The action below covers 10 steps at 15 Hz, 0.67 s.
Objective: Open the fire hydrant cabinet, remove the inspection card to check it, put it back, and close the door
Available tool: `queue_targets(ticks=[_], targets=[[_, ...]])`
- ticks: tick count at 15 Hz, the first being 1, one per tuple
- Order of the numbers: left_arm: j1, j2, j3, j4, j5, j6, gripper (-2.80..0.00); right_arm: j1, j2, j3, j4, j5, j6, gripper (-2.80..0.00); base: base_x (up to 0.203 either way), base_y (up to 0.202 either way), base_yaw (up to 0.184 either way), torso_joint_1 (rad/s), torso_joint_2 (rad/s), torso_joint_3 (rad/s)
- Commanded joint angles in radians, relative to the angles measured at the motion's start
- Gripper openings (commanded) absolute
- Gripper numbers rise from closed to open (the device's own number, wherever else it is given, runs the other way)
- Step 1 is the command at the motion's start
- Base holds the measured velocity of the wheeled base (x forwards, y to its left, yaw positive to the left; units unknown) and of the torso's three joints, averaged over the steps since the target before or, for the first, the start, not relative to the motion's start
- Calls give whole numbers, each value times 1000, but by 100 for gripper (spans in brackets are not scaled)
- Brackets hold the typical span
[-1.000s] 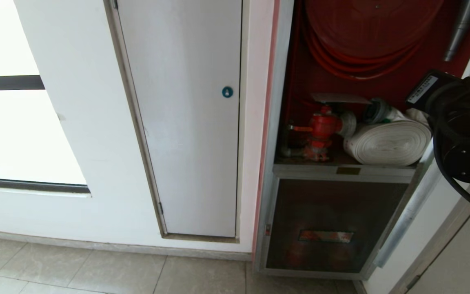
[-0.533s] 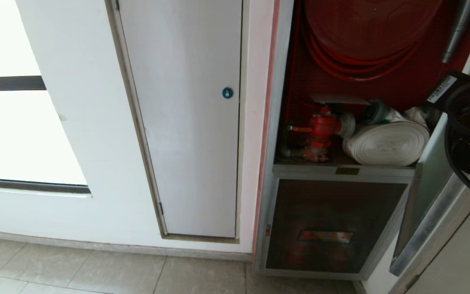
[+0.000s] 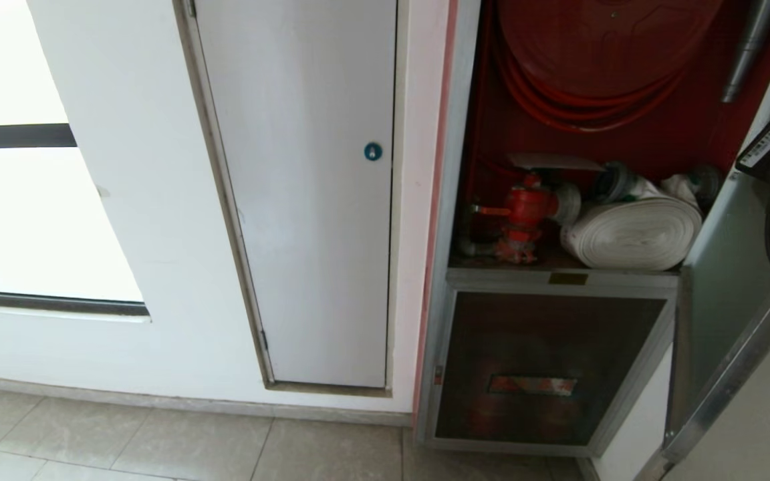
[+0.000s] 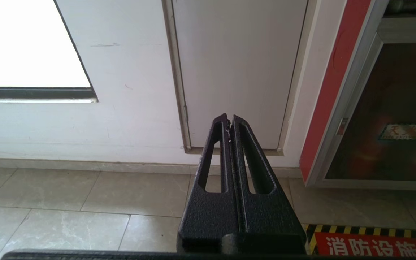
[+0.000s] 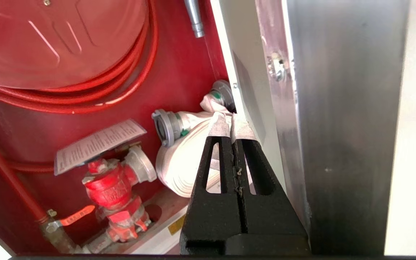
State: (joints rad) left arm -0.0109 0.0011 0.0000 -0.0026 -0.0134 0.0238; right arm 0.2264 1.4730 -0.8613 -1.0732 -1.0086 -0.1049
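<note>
From the head camera I see the fire hydrant cabinet [image 3: 579, 140] standing open, its door [image 3: 719, 294] swung out at the right edge, and the inspection card [image 3: 555, 161] lying on top of the red valve [image 3: 525, 214] beside the white hose roll [image 3: 635, 234].

My left gripper [image 4: 229, 124] is parked facing the white panel door [image 4: 237, 68], jaws pressed shut on nothing.

My right gripper [image 5: 232, 135] is shut and empty, beside the door's inner edge. I judge opening done; taking, checking, returning the card and closing remain.

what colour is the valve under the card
Red valve, with a silver cap; the right wrist view shows it best.
</note>
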Motion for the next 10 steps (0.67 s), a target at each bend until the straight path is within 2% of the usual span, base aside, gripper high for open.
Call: queue_targets(ticks=[1, 3, 5, 10], targets=[[0, 0, 6, 0, 0, 1, -280, -1, -6, 17, -5, -1, 1, -280, 0, 0, 0, 0, 0, 0], [0, 0, 6, 0, 0, 1, -280, 1, -25, 22, -5, 1, 1, -280, 0, 0, 0, 0, 0, 0], [0, 0, 6, 0, 0, 1, -280, 5, -52, 26, -2, 35, 1, -280, 0, 0, 0, 0, 0, 0], [0, 0, 6, 0, 0, 1, -280, 7, -134, 74, 4, 40, -4, -280, 0, 0, 0, 0, 0, 0]])
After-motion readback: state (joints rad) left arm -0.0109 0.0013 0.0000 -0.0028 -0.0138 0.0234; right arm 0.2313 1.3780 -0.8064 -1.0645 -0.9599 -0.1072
